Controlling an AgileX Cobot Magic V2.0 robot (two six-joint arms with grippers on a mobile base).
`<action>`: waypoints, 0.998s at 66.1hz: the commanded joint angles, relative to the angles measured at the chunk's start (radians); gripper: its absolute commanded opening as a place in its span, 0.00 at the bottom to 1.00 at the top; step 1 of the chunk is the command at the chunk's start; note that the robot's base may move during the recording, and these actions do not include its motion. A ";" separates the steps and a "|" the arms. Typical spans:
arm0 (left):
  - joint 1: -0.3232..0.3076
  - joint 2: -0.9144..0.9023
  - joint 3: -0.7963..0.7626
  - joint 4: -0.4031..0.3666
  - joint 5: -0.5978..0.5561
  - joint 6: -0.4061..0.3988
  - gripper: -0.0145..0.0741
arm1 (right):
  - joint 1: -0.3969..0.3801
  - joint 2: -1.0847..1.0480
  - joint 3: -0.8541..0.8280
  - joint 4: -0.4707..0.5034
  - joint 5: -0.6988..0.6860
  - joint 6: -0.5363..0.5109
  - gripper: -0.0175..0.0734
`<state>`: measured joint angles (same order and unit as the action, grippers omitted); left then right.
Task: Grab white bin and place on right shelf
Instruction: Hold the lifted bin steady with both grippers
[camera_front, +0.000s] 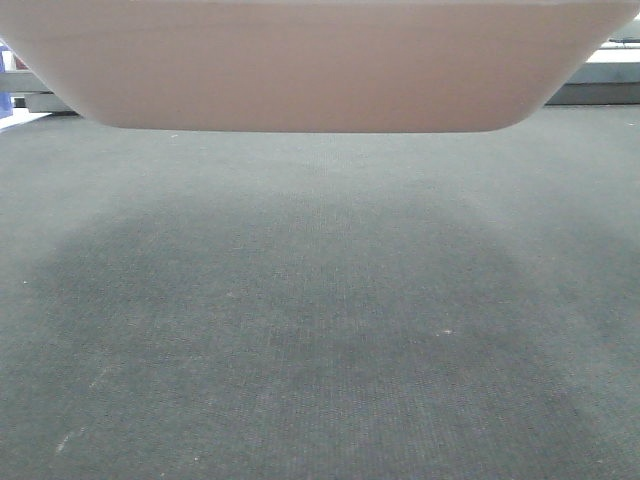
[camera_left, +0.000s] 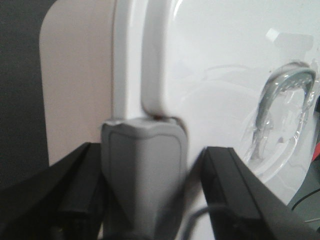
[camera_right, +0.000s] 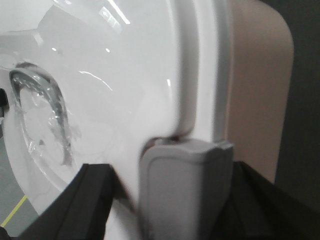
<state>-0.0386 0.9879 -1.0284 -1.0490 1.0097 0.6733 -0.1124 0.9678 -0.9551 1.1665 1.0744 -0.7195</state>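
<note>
L hand & R hand each clamp white bin by grey latch; bin above carpet.

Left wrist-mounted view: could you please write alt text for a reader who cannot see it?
The left hand grips the grey latch on the edge of the white bin between two black fingers. The glossy white lid fills the right, with a clear curved handle; dark floor shows at left.

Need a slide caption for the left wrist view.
Left gripper straddling the grey latch on the white bin.
</note>
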 joint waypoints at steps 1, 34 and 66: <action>-0.031 -0.017 -0.035 -0.151 0.040 0.008 0.45 | 0.026 -0.024 -0.037 0.245 0.252 -0.008 0.73; -0.031 -0.017 -0.035 -0.153 0.040 0.008 0.45 | 0.026 -0.024 -0.037 0.245 0.213 -0.008 0.73; -0.031 -0.017 -0.035 -0.157 0.040 0.008 0.45 | 0.026 -0.024 -0.037 0.245 0.211 -0.008 0.73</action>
<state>-0.0386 0.9870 -1.0284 -1.0490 1.0077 0.6733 -0.1124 0.9678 -0.9551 1.1672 1.0762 -0.7195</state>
